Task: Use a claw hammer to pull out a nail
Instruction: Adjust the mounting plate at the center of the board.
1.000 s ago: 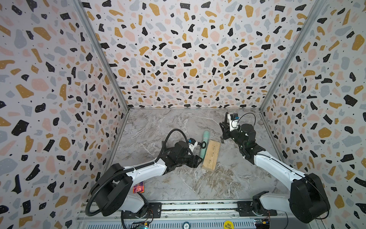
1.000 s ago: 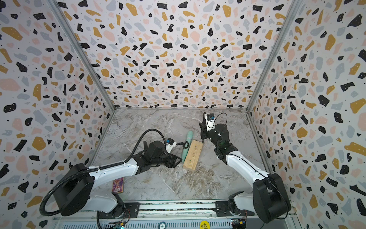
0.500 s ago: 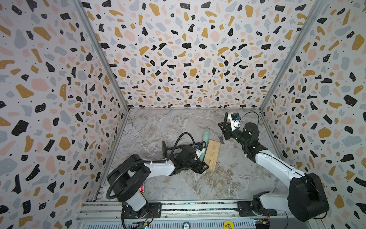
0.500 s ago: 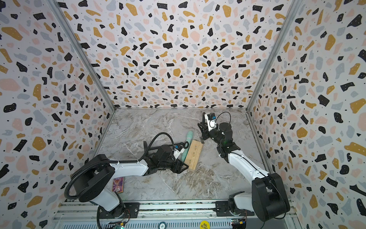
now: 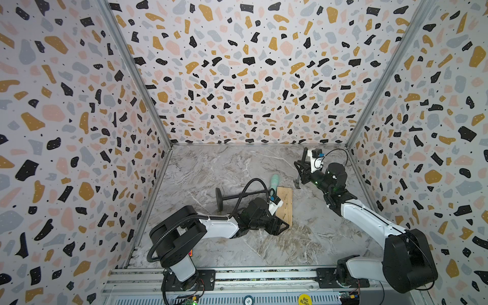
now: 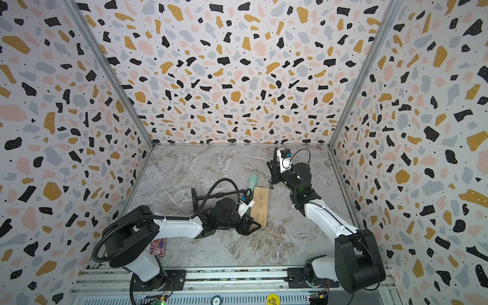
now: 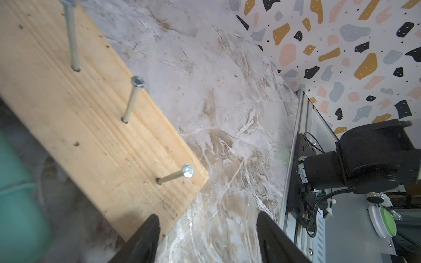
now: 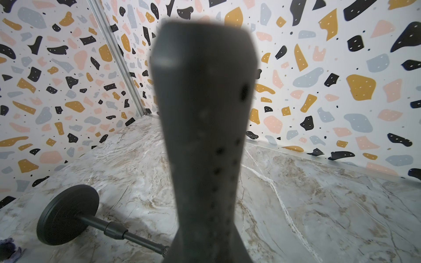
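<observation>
right gripper (image 5: 302, 169) clenched on claw hammer (image 8: 200, 136) — head hanging below it, left gripper (image 7: 206, 230) released

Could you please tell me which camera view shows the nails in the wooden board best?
The left wrist view: three nails stand from the board, shafts and heads clear. In both top views they are faint marks on it. The right wrist view shows none; the hammer blocks its middle.

claw hammer (image 8: 205, 141) blurred, one nail (image 7: 72, 38) cropped

Top views: high, down-facing, same scene. Wrists: close on wooden block (image 7: 91, 118), claw hammer (image 8: 202, 136).
</observation>
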